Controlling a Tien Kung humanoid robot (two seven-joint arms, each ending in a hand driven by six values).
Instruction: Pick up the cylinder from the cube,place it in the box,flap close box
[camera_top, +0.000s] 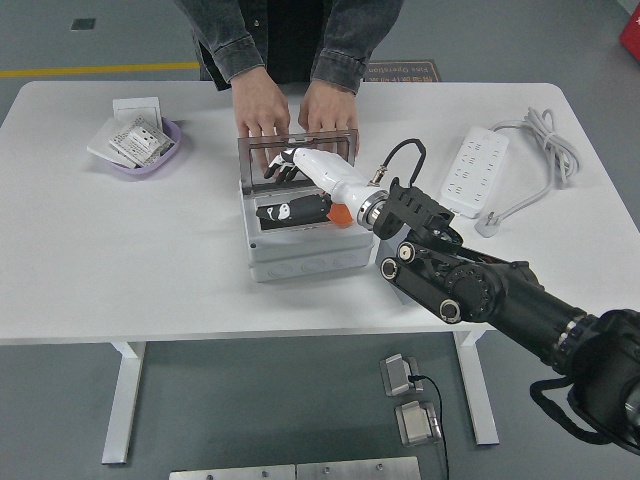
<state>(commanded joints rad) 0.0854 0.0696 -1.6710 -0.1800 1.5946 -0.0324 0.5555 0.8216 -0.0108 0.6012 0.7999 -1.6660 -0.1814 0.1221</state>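
Head view. Right hand (290, 162), fingers loosely spread, is over the box opening, in front of the upright lid (297, 142). Cylinder (292, 211) lies inside the box (305, 262). A person's hands (295, 112) rest behind the lid, apparently steadying it.

White table (120, 270), grey floor (60, 420)

No text can be read. The dark floor mat (400, 70) beyond the white worktop (120, 260) bears pale lettering too small to make out, and the printed sachets (135, 140) in the lilac bowl (170, 152) are equally illegible.
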